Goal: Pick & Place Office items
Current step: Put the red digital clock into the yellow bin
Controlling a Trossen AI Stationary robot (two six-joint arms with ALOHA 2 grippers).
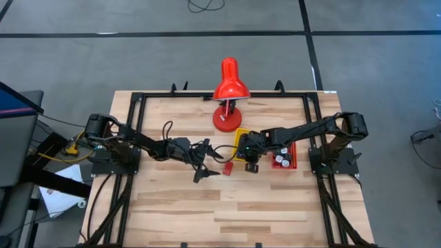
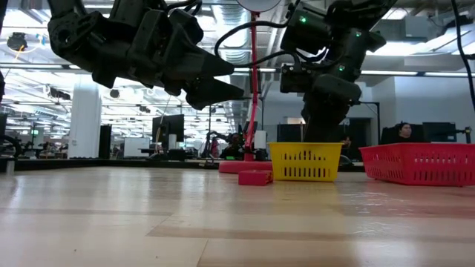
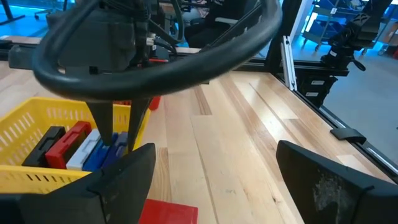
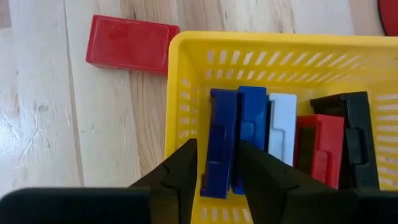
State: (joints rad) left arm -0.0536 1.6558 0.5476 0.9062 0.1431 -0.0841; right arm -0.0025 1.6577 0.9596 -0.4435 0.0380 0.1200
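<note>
While over tray [image 4: 180, 93], R gripper [image 4: 216, 168] releases blue block [image 4: 219, 146].

A red desk lamp [image 1: 228, 93] stands behind a yellow tray [image 1: 240, 135] and red tray [image 1: 292, 160].

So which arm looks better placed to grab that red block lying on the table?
Probably the left. Its open gripper hangs just above the red block, while the right gripper is down in the yellow tray around a blue block.
</note>
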